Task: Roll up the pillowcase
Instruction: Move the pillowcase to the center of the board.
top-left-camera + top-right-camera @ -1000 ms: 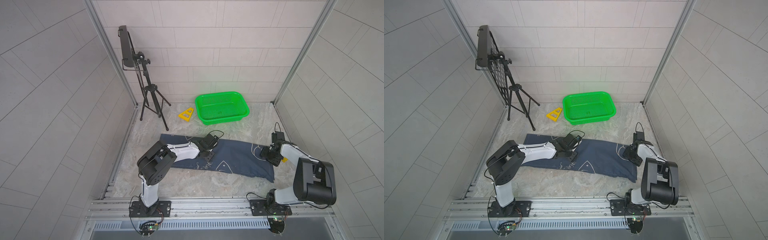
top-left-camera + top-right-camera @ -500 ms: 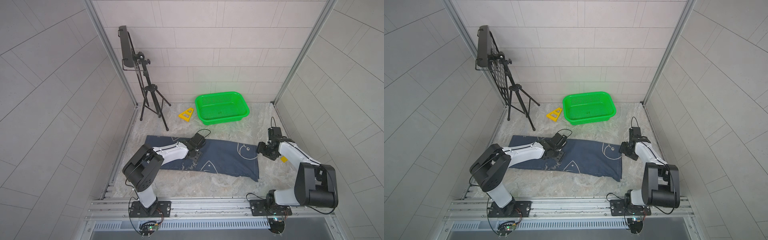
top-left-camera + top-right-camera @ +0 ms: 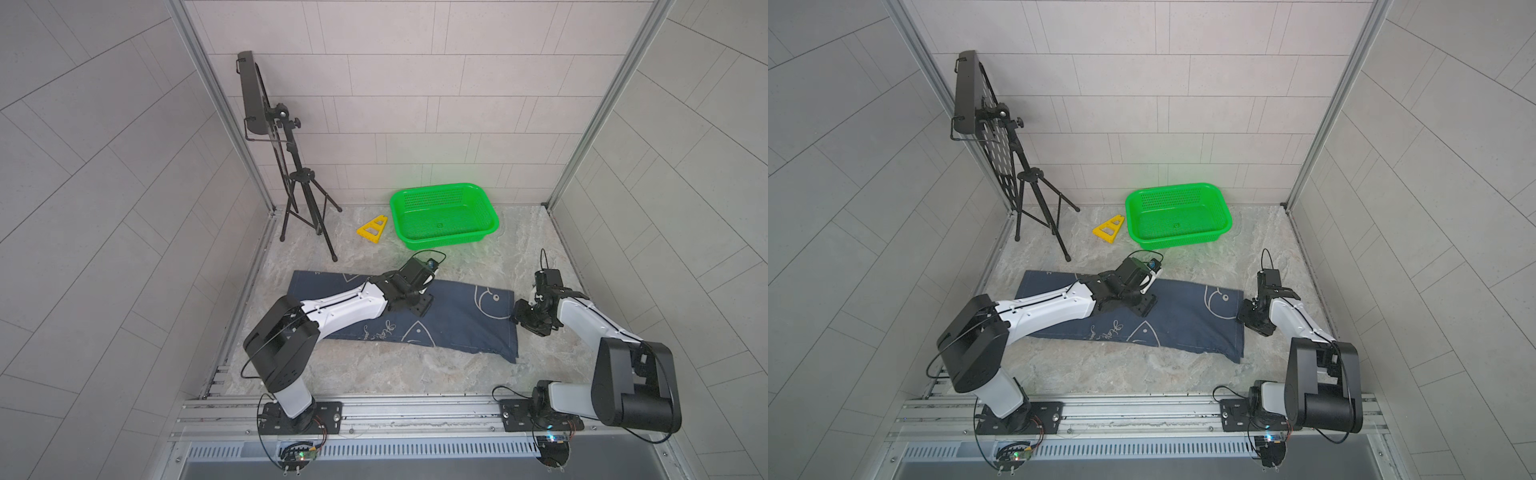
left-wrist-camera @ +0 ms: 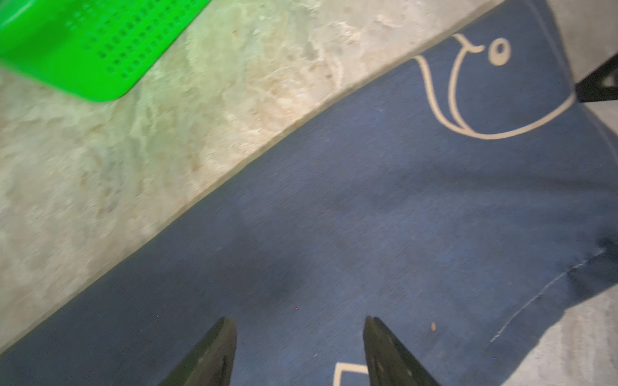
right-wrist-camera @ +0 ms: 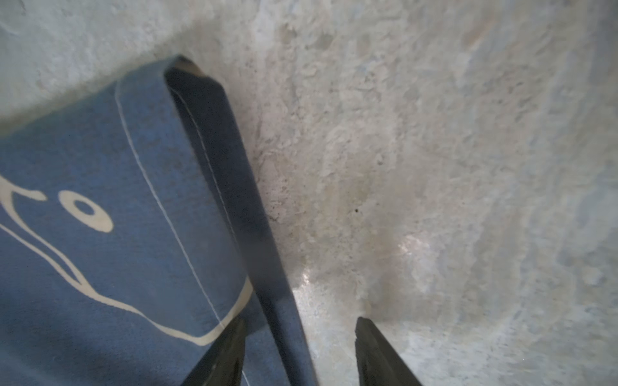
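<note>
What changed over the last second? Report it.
The pillowcase slid toward the robot's left. The left claw went with it, then reached back; the right claw now straddles its right hem. The basket, yellow triangle and stand stayed put.

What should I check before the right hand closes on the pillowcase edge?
1. Pillowcase lying spread, unrolled: ok.
2. Right hand open, straddling the stitched short edge: ok.
3. Edge gripped: not ok, not yet.
4. Left hand open above mid-cloth, holding nothing: ok.
5. Left hand pressing the cloth down: cannot tell.
6. Green basket apart from the cloth: ok.
</note>
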`<move>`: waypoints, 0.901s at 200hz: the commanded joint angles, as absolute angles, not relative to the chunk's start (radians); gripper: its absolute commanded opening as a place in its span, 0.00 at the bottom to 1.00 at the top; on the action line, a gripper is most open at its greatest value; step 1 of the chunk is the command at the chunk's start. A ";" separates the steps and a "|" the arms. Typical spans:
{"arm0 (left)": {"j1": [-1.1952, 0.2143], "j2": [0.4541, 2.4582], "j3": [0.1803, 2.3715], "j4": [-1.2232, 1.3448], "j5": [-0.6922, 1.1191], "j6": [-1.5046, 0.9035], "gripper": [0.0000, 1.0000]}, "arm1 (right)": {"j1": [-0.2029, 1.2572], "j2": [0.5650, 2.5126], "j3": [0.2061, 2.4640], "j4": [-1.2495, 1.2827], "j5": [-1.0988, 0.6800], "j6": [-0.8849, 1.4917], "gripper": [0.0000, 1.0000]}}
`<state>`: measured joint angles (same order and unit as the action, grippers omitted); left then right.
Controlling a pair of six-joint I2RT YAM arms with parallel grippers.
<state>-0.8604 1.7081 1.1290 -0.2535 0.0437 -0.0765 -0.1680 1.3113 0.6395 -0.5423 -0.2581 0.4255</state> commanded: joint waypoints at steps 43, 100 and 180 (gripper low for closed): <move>-0.994 1.875 1.264 -0.187 0.165 0.037 0.67 | -0.174 1.369 0.659 -0.483 -0.331 0.426 0.52; -1.046 2.009 1.384 -0.203 0.196 0.103 0.66 | -0.173 1.443 0.705 -0.463 -0.348 0.426 0.48; -1.054 2.136 1.495 -0.270 0.149 0.141 0.65 | -0.172 1.481 0.695 -0.440 -0.380 0.443 0.21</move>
